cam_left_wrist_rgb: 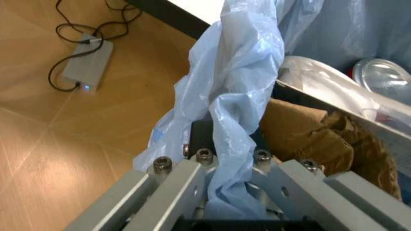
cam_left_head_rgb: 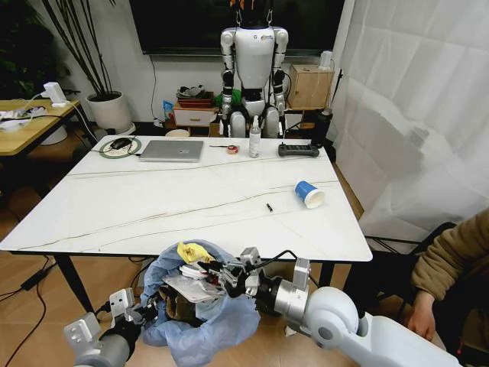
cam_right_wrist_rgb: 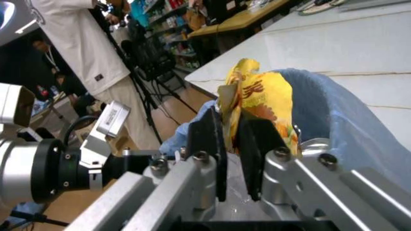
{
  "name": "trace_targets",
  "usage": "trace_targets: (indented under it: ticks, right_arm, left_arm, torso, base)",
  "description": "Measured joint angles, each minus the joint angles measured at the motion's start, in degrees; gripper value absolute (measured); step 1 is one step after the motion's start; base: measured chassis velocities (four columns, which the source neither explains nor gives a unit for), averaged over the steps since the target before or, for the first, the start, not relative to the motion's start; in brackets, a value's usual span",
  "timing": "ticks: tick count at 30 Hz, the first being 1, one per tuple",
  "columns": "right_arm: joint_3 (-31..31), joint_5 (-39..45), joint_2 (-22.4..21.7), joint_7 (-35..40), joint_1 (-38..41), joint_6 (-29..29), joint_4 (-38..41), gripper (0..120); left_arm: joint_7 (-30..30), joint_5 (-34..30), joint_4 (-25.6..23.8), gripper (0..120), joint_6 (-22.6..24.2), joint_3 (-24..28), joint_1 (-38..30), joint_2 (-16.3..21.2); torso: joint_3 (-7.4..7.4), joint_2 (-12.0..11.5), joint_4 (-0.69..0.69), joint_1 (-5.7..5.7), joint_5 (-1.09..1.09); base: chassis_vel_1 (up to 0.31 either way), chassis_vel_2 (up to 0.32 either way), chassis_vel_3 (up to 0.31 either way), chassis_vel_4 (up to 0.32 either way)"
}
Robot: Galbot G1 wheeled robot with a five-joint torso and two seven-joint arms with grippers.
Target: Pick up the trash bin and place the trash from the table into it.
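Observation:
The trash bin, wrapped in a baggy light-blue liner, hangs just below the front edge of the table. My left gripper is shut on its liner. Brown cardboard and a clear plastic tray lie inside. My right gripper is over the bin's mouth, opening around a yellow wrapper. A blue paper cup lies on its side on the table's right part, with a small black piece near it.
At the table's far edge are a laptop, a mouse on a green pad, a tape roll, a spray bottle and a black power strip. A person sits at the right. A power adapter lies on the floor.

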Motion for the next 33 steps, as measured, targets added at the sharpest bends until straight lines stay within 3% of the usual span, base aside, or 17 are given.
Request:
trace_targets:
  ticks: [7, 9, 14, 20, 33]
  right_arm:
    - [1.5, -0.8, -0.3, 0.9, -1.6, -0.2, 0.4, 39]
    - [4.4, -1.0, 0.9, 1.5, -1.8, 0.1, 0.5, 56]
    - [7.5, -1.0, 3.3, 4.2, -0.2, 0.5, -1.2, 71]
    - [12.1, -2.0, 9.8, 9.8, 3.3, -1.4, -9.2, 97]
    - [15.4, -13.1, 19.3, 11.2, 12.4, -11.6, -27.0, 100]
  left_arm:
    - [0.0, 0.1, 0.0, 0, 0.1, 0.1, -0.1, 0.0]
    - [0.0, 0.1, 0.2, 0, 0.0, 0.1, 0.1, 0.1]
    - [0.0, 0.3, 0.7, 0, 0.0, -0.1, 0.5, 0.1]
    - [0.0, 0.6, 0.7, 0, 0.0, -0.3, 0.9, 0.0]
    - [0.0, 1.4, 0.5, 0, -0.2, -0.8, 1.5, -0.8]
  torso:
    - [0.00, 0.0, 0.00, 0.00, 0.00]
    - [0.00, 0.0, 0.00, 0.00, 0.00]
    - [0.00, 0.0, 0.01, 0.00, -0.01]
    - [0.01, 0.0, 0.01, 0.00, -0.01]
    - [0.01, 0.0, 0.01, 0.01, -0.01]
  base:
    - [0.000, 0.000, 0.000, 0.000]
    - [0.000, 0.000, 0.000, 0.000]
    - [0.000, 0.000, 0.000, 0.000]
    - [0.000, 0.000, 0.000, 0.000]
    - [0.000, 0.000, 0.000, 0.000]
